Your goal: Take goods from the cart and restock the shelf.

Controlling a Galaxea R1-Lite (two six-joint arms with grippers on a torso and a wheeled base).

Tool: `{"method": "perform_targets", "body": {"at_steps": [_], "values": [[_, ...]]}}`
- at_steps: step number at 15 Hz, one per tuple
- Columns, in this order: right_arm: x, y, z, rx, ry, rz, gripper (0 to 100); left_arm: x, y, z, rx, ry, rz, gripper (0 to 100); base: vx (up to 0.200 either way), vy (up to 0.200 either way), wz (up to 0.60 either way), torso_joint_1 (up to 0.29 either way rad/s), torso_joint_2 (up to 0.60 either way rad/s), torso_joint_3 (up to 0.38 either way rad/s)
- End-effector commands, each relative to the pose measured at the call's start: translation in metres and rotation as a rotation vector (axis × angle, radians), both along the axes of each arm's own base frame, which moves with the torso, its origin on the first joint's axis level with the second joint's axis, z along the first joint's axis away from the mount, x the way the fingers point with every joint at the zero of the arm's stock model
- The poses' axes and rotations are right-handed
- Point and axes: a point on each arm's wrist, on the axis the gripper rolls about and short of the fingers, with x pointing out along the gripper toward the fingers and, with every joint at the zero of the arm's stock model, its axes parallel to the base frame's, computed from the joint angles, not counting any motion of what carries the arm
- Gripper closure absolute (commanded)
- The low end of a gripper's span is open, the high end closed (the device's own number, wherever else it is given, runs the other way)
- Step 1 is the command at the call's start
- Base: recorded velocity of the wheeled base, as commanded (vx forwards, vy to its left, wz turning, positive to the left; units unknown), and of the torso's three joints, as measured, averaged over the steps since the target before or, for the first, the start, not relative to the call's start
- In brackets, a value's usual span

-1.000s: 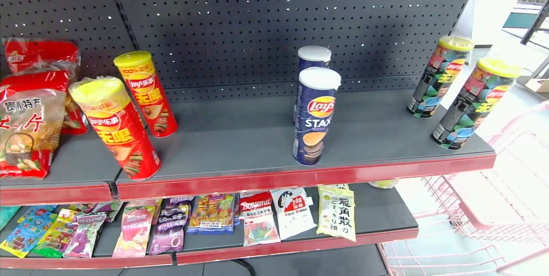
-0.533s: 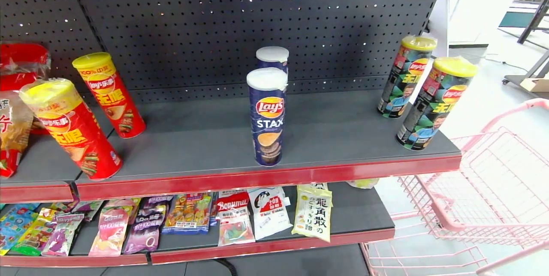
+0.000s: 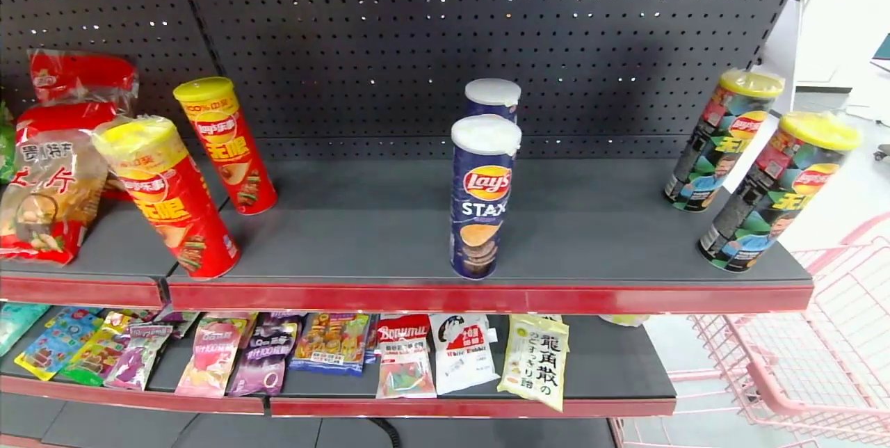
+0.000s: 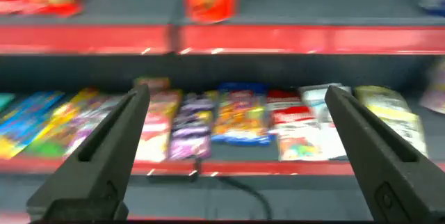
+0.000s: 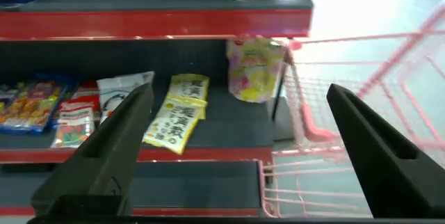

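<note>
The upper shelf point(image 3: 487, 298) with a red front edge holds two blue chip cans point(image 3: 481, 204), one behind the other. Two red cans with yellow lids point(image 3: 170, 201) stand at its left, and two dark patterned cans point(image 3: 779, 190) at its right end. The pink wire cart point(image 3: 799, 364) stands to the right of the shelf, and no goods show in it. My left gripper point(image 4: 236, 92) is open, facing the lower shelf's snack packets point(image 4: 236, 116). My right gripper point(image 5: 240, 92) is open too, facing the lower shelf's right end and the cart point(image 5: 348, 113). Neither holds anything.
Red snack bags point(image 3: 49, 184) lie at the far left of the upper shelf. A row of flat packets point(image 3: 403, 357) covers the lower shelf. A yellow-green packet point(image 5: 254, 67) sits at that shelf's right end. Bare shelf lies between the can groups.
The head camera swung to one side and then back, so the whole picture shifted. The cans and packets keep their places on the shelves.
</note>
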Motion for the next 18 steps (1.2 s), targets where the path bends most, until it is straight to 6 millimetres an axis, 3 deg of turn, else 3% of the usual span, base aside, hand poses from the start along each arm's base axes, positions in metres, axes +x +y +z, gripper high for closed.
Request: {"method": "perform_targets", "body": {"at_steps": [1, 18], "values": [[0.0001, 0.0, 0.0, 0.001, 0.002, 0.001, 0, 0.0001, 0.0, 0.0, 0.0, 0.001, 0.0, 0, 0.0, 0.0, 0.0, 0.0, 0.0, 0.0], [0.0001, 0.0, 0.0, 0.001, 0.002, 0.001, 0, 0.0001, 0.0, 0.0, 0.0, 0.001, 0.001, 0, 0.0, 0.0, -0.04, 0.0, 0.0, 0.0]]}}
